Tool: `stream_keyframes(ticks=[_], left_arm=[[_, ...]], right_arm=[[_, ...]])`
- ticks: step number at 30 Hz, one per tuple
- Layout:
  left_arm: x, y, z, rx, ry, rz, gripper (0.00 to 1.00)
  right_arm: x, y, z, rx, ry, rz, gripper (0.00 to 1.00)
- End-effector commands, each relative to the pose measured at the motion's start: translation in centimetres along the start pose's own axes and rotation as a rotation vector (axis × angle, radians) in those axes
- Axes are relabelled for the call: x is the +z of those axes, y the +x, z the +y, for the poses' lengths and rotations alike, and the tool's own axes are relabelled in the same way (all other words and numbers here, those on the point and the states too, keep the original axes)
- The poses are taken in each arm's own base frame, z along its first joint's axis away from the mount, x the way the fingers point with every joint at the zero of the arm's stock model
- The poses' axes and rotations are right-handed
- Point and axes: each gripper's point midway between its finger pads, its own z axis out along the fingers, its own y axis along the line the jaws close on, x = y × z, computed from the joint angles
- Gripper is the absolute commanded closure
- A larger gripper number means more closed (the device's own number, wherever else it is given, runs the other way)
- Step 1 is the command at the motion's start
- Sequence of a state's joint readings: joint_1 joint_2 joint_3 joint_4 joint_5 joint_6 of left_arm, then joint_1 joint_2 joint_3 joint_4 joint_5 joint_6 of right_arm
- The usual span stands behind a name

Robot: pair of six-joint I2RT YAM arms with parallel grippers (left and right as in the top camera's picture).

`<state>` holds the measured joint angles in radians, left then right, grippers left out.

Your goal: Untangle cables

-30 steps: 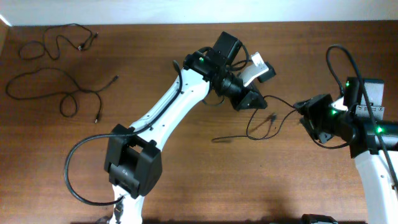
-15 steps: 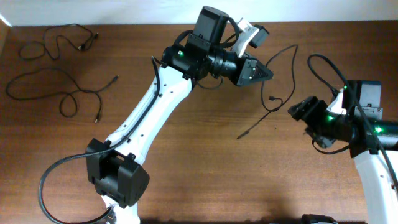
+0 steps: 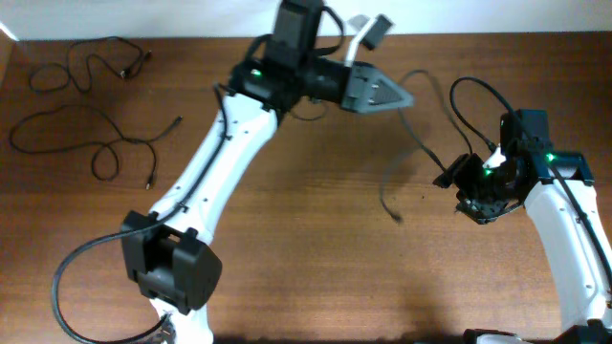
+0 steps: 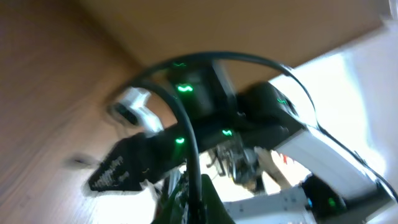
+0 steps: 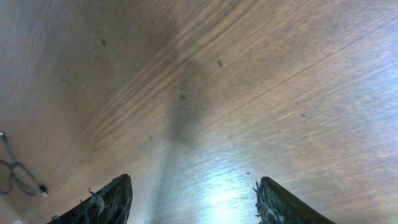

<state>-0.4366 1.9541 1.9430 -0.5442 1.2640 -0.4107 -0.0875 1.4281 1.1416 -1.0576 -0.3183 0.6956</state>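
My left gripper (image 3: pixel 405 96) is lifted over the far middle of the table and shut on a thin black cable (image 3: pixel 384 199). The cable dangles down from it, and its loose end hangs in the air. In the left wrist view the same cable (image 4: pixel 194 143) runs up from between the shut fingers of the left gripper (image 4: pixel 194 202) and arcs overhead. My right gripper (image 3: pixel 448 178) is low at the right, just beside the hanging strand. Its fingers (image 5: pixel 115 196) stand wide apart over bare wood, and the right gripper (image 5: pixel 193 183) has nothing in it. Another cable (image 5: pixel 13 169) shows at that view's left edge.
Two separate cables lie at the far left of the table, one near the back edge (image 3: pixel 86 59) and one in front of it (image 3: pixel 100 143). The right arm's own thick black cable (image 3: pixel 469 91) loops above its wrist. The left arm's white links (image 3: pixel 206 167) cross the table's middle.
The cable hung slack from the left gripper. The right gripper has opened wider, then swung in lower. The left gripper has lifted up and back with the cable, which now hangs free.
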Motion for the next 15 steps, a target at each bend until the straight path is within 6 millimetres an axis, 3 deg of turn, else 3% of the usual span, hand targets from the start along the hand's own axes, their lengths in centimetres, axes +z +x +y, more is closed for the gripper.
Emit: stream_keyframes(ticks=[1, 3, 6, 9, 12, 14, 15], left_arm=[[-6.9, -1.8, 4.7, -0.079, -0.292, -0.147, 1.00], [-8.9, -0.4, 7.6, -0.134, -0.447, -0.140, 1.00], [-9.7, 0.6, 9.5, -0.165, -0.571, -0.127, 1.00], [-12.8, 2.3, 13.1, -0.237, -0.848, -0.119, 1.00], [-13.1, 2.8, 13.5, -0.251, -0.886, -0.107, 1.00], [-12.6, 2.8, 13.3, -0.243, -0.881, -0.103, 1.00], [-12.2, 2.9, 13.2, -0.232, -0.876, -0.092, 1.00]], right_arm=[[-0.9, -0.9, -2.4, -0.003, 0.114, -0.093, 0.35], [-3.6, -1.4, -0.8, -0.033, 0.048, -0.173, 0.32], [-7.8, -2.1, 1.2, -0.068, -0.035, -0.297, 0.31], [-14.3, -3.5, 0.4, -0.064, 0.014, -0.551, 0.39], [-17.0, -3.3, -0.2, -0.057, 0.015, -0.656, 0.41], [-17.1, -3.1, -0.1, -0.068, 0.006, -0.655, 0.40], [-16.6, -2.4, 1.0, -0.127, -0.044, -0.607, 0.29]])
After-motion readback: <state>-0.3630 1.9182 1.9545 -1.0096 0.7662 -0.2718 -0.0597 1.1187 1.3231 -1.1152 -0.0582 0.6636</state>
